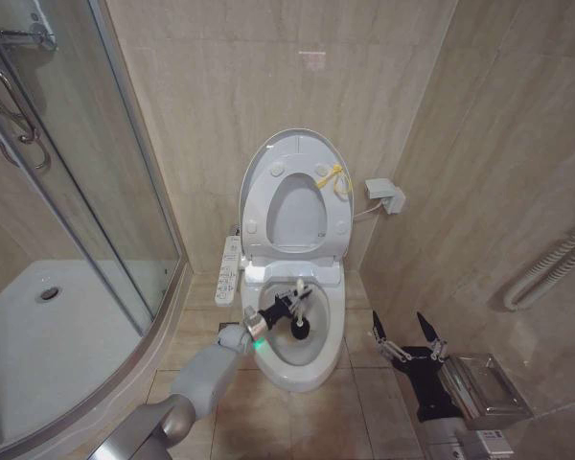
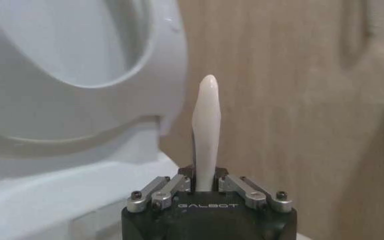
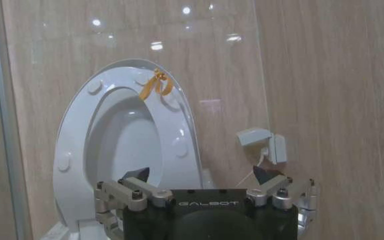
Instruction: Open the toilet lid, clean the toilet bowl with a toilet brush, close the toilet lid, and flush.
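My left hand [image 1: 286,309] is clamping the toilet brush [image 1: 298,317] by its thin white handle, its head down inside the toilet bowl [image 1: 328,356]. It is probably light, stiff and slick, so I am gripping high. My right hand [image 1: 408,337] is waiting open beside the bowl, with the toilet lid [image 1: 259,168] raised behind it.

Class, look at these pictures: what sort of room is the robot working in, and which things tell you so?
A tiled bathroom: a toilet with its lid raised, a glass shower beside it, and the left gripper holding a toilet brush in the bowl.
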Available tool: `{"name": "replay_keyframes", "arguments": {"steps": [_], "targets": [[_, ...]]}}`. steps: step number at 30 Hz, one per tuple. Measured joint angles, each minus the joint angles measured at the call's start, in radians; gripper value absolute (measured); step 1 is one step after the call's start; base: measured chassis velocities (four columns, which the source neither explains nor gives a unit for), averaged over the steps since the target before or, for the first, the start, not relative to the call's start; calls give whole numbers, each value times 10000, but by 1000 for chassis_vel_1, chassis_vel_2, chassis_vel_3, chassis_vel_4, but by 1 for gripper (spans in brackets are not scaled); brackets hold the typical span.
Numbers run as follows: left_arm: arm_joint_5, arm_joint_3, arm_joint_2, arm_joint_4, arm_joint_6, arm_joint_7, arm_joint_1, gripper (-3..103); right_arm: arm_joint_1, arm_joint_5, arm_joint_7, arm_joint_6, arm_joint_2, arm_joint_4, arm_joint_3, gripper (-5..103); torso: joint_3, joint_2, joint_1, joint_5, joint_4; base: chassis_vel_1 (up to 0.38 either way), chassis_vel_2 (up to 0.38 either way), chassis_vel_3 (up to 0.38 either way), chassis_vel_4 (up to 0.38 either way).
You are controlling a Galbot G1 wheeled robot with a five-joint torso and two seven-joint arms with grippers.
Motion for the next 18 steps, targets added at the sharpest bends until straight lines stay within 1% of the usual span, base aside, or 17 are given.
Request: {"name": "replay_keyframes", "arguments": {"steps": [1, 2, 3, 4, 5, 7, 8, 9, 10, 11, 12, 13, 14, 16, 17, 18], "targets": [[520, -110, -34, 97, -57, 135, -5, 18, 0, 0, 0, 0, 0, 0, 0, 100, 0, 0, 0, 1, -1, 0, 0, 0, 0], [1043, -240, -108, 272, -194, 221, -62, 18, 0, 0, 0, 0, 0, 0, 1, 100, 2, -1, 0, 2, 3, 0, 0, 0, 0], [1043, -240, -108, 272, -194, 221, -62, 18, 0, 0, 0, 0, 0, 0, 1, 100, 2, -1, 0, 2, 3, 0, 0, 0, 0], [1197, -313, -207, 410, -279, 147, -157, 18, 0, 0, 0, 0, -1, 0, 0, 100, 2, 0, 1, 1, -3, 0, 0, 0, 0], [958, -332, -294, 499, -301, -15, -228, 18, 0, 0, 0, 0, 0, 0, 0, 100, 2, -1, 0, 3, -6, 0, 0, 0, 0], [-186, -236, -544, 644, -301, -372, -297, 18, 0, 0, 0, 0, 0, 0, 0, 100, 4, -2, 2, 5, -4, 0, 0, 0, 0], [-186, -236, -544, 644, -301, -372, -297, 18, 0, 0, 0, 0, 0, 0, 0, 100, 4, -2, 2, 5, -4, 0, 0, 0, 0], [-1181, -112, -802, 833, -393, -555, -337, 18, 0, 0, 0, 0, -1, 0, 0, 100, 4, -1, 2, 3, -2, 0, 0, 0, 0], [-1948, -25, -1028, 986, -508, -704, -370, 19, 0, 0, 0, 0, 0, 0, 0, 100, 4, -1, 2, 0, -7, 0, 0, 0, 0], [-2526, -10, -1170, 1114, -622, -835, -408, 19, 0, 0, 0, 0, 0, 0, 0, 100, 4, -1, 2, -3, -12, 0, 0, 0, 0], [-2526, -10, -1170, 1114, -622, -835, -408, 19, 0, 0, 0, 0, 0, 0, 0, 100, 4, -1, 2, -3, -12, 0, 0, 0, 0], [-2716, -13, -1197, 1163, -643, -912, -421, 19, 0, 0, 0, 0, 0, 0, 1, 100, 4, -1, 1, 1, -10, 0, 0, 0, 0], [-2789, -8, -1214, 1183, -648, -955, -419, 19, 0, 0, 0, 0, 0, -1, 0, 100, 4, -2, 1, 5, -3, 0, 0, 0, 0], [-2753, -5, -1223, 1187, -649, -970, -411, 19, 0, 0, 0, 0, 0, 0, 0, 100, 4, -2, 2, 4, -3, 0, 0, 0, 0], [-2476, -65, -1227, 1220, -682, -949, -388, 19, 0, 0, 0, 0, -1, 0, 0, 100, 3, -1, 1, -1, -3, 0, 0, 0, 0], [-2067, -177, -1221, 1245, -723, -886, -361, 19, 0, 0, 0, 0, 0, 0, 0, 100, 3, -1, 1, 3, -2, 0, 0, 0, 0]]}}
